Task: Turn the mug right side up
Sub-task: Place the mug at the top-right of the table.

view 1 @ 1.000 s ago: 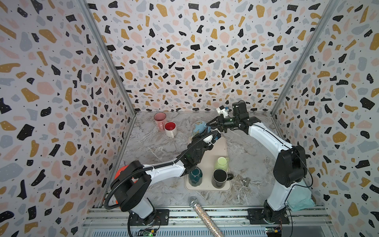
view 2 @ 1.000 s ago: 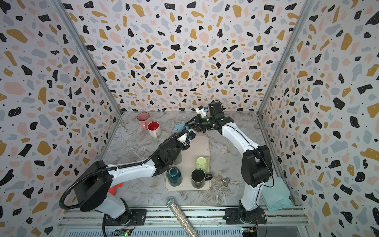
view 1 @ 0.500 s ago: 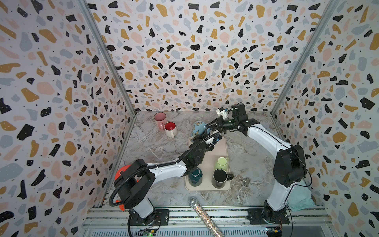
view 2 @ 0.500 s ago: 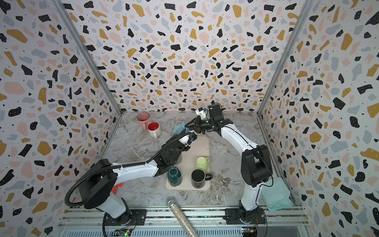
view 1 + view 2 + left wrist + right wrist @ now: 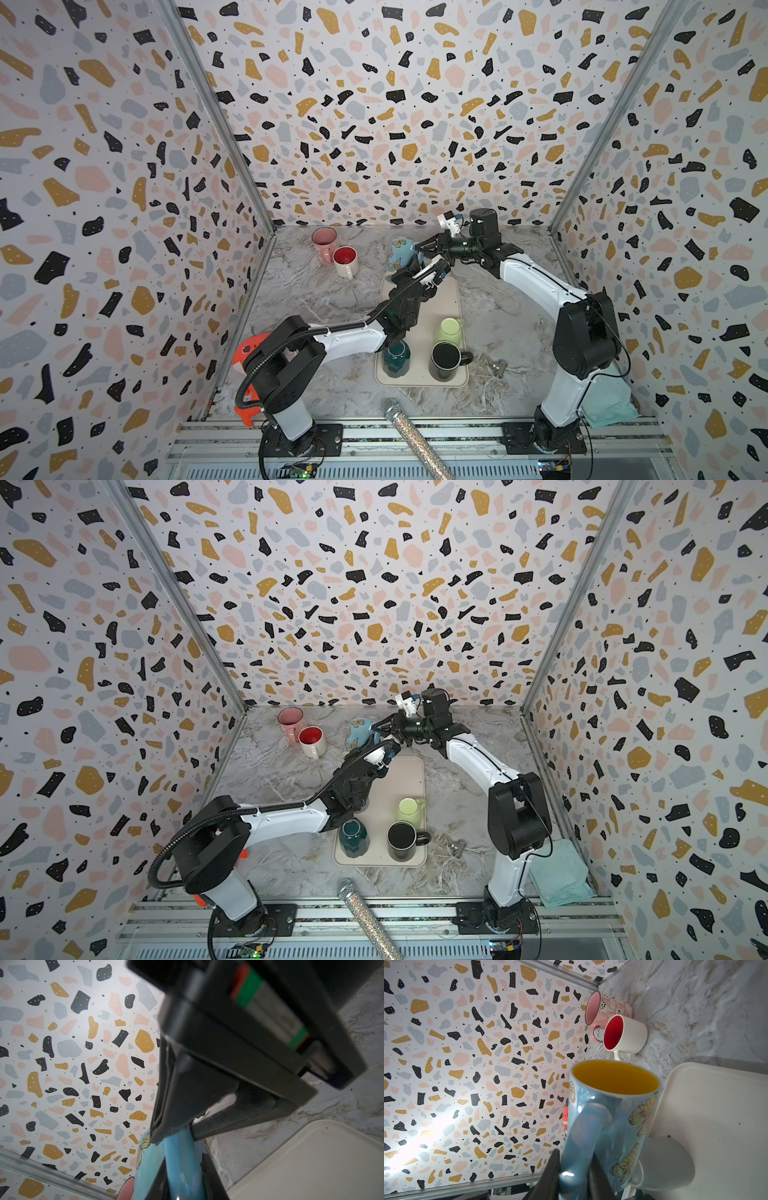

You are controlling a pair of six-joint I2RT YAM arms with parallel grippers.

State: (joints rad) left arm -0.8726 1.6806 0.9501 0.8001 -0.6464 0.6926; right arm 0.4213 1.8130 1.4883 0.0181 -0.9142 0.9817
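The mug [image 5: 400, 254] is light blue with butterflies and yellow inside. It sits just beyond the far end of the tray [image 5: 451, 299], also in the other top view as the mug [image 5: 358, 732]. Both grippers hold its handle. My left gripper [image 5: 182, 1180] is shut on the blue handle [image 5: 182, 1157]. My right gripper [image 5: 575, 1176] is shut on the same handle [image 5: 583, 1130], and the mug [image 5: 623, 1109] shows its yellow mouth beyond the jaws. In both top views my left gripper [image 5: 411, 272] reaches in from the near side and my right gripper [image 5: 420, 249] from the right.
A pink mug [image 5: 324, 243] and a white mug with a red inside [image 5: 345, 259] stand at the back left. The tray carries a teal mug [image 5: 397, 359], a black mug [image 5: 446, 359], a green mug [image 5: 451, 330] and a pale mug [image 5: 668, 1163]. A glittery microphone [image 5: 411, 432] lies in front.
My right gripper has come in toward the mug and narrowed on its handle. The left arm has shifted a little. The mug has shifted a little toward the back and turned.
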